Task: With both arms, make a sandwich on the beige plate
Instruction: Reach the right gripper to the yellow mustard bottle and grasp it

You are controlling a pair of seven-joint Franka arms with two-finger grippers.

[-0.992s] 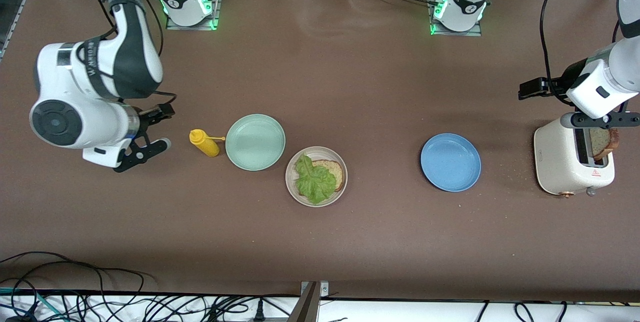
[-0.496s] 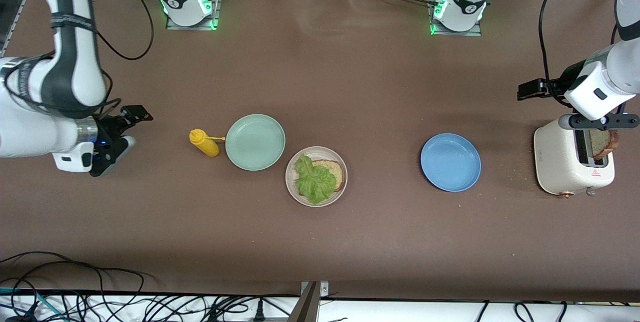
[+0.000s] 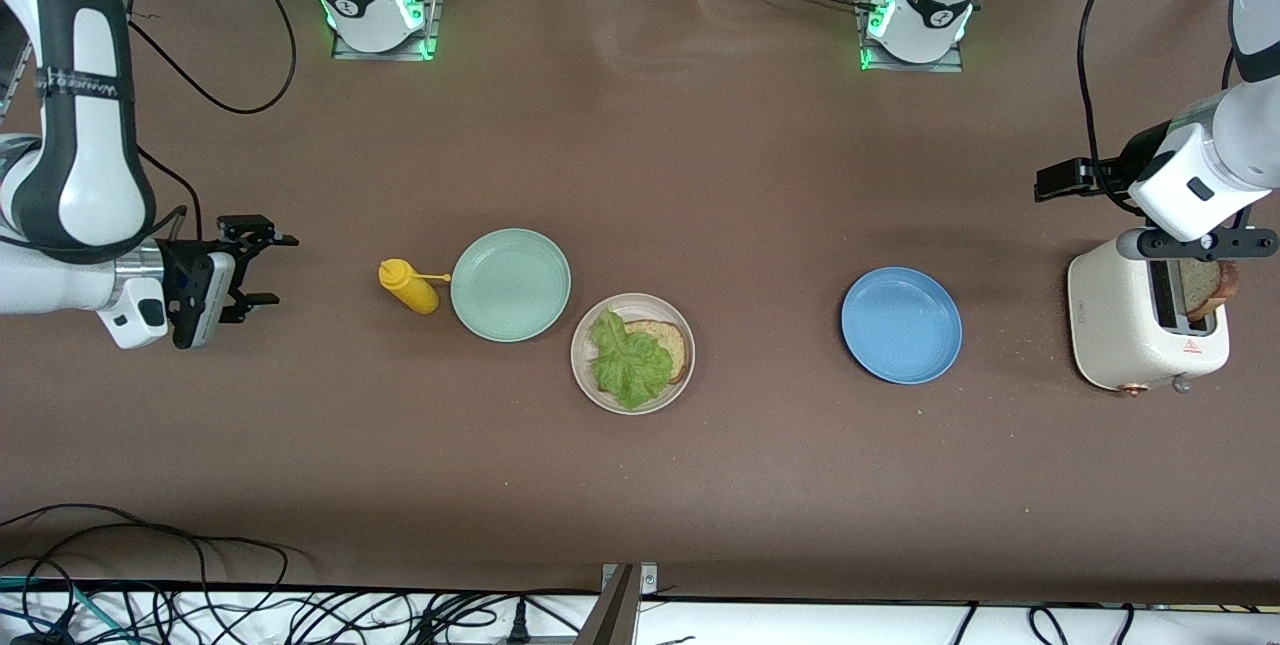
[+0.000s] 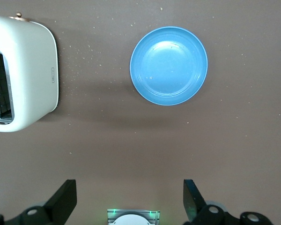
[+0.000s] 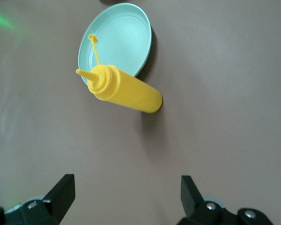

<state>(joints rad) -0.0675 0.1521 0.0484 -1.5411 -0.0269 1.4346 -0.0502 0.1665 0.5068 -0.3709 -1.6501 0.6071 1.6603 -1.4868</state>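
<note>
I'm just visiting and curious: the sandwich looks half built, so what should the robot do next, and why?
Probably move the right claw to the yellow bottle and grip it. The beige plate holds only one slice under lettuce, the top slice is missing, and that open claw hangs closest to the bottle.

Brown table (image 3: 700, 155) is carrying a loose row across mid-frame: yellow bottle (image 3: 409, 286) lying center-left, touching a mint plate (image 3: 510, 284), beige plate (image 3: 632, 353) sitting just lower, blue plate (image 3: 901, 325) lying right of center, white toaster (image 3: 1145, 325) sitting at the right edge.
</note>
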